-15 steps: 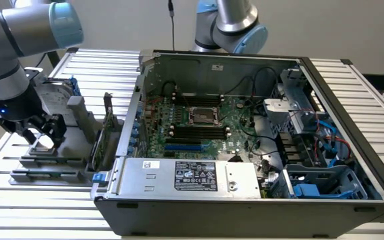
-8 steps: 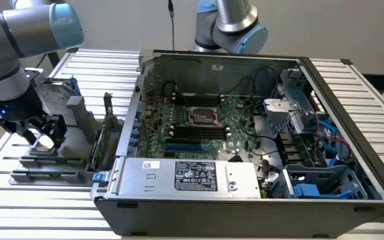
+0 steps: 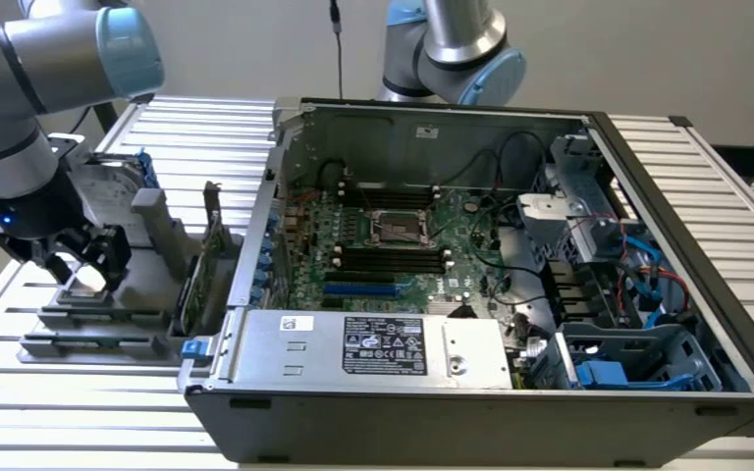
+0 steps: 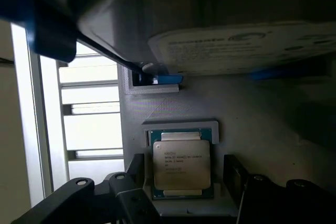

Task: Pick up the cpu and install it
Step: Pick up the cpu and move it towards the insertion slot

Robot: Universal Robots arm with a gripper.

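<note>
Now, gripper (image 4: 185,176) fingers (image 4: 234,174) spread wide, flanking cpu (image 4: 181,156)

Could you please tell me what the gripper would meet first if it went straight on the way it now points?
Likely the cpu, lying in its holder directly ahead of the open gripper.

The fingers (image 4: 135,176) flank the cpu (image 4: 181,163), with a clear gap on each side. The hard drive (image 4: 247,51) stands close beside its recess. The motherboard socket (image 3: 401,229) lies unobstructed from above, with cables (image 3: 509,157) nearby.
</note>
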